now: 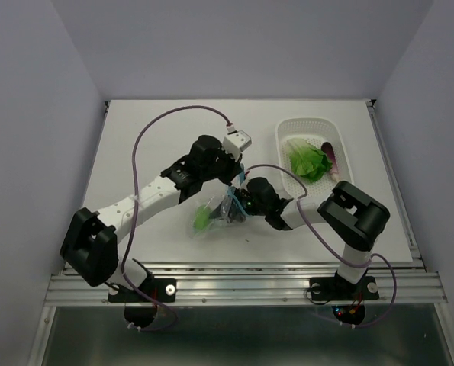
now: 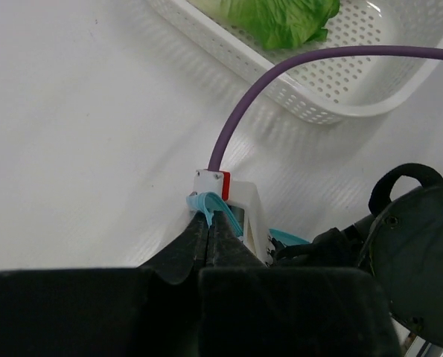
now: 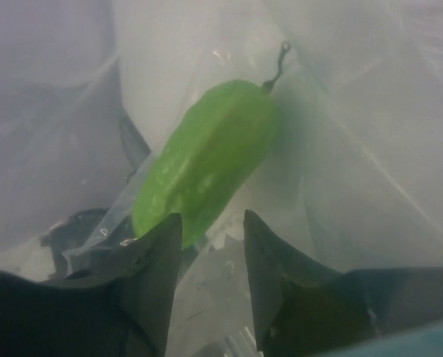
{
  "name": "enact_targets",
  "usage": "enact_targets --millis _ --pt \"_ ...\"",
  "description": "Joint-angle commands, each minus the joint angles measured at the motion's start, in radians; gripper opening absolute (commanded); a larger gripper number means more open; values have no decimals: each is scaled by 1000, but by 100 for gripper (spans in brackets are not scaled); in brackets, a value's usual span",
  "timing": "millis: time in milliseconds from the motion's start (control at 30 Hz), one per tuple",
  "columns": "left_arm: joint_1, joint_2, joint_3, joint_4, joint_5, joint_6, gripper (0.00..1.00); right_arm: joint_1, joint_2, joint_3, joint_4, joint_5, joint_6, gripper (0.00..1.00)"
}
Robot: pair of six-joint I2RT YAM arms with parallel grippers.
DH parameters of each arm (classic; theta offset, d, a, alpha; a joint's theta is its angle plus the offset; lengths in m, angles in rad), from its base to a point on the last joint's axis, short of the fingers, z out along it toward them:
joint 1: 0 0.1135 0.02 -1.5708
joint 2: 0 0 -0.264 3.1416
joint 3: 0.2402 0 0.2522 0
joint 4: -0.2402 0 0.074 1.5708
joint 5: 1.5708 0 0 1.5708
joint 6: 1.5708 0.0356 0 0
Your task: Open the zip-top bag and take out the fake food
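zip-top bag [image 1: 225, 212] sits mid-table between the arms, its blue zip strip [image 2: 206, 202] clamped tight in the left gripper [image 2: 211, 223]. right gripper [image 3: 212, 222] is inside the bag, jaws partly apart and holding nothing, just short of 1 green fake food piece [image 3: 206, 160]. removal is in hand; next it likely must advance and close on that piece.

We see bare table [image 1: 146, 137] at the left and back, open to a gripper; a white basket [image 1: 279, 156] takes up the far right; walls [image 1: 234, 46] close three sides. In the middle the left arm [image 1: 154, 197] and right arm [image 1: 307, 210] crowd the bag [image 1: 220, 217]; a purple cable [image 2: 400, 51] arches across in front of the basket. Inside the bag, clear film hems the right gripper [image 3: 211, 223] on both sides; a green piece [image 3: 206, 167] lies straight ahead, at the tips of its parted fingers.
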Motion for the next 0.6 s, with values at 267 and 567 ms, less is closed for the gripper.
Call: enact_targets --millis 267,567 --pt "-10 -204 -327 325 125 -95 0 32 30 93 -67 97 -17 50" --pt "-12 -233 -376 364 106 -126 0 32 -13 97 -33 123 -215 53"
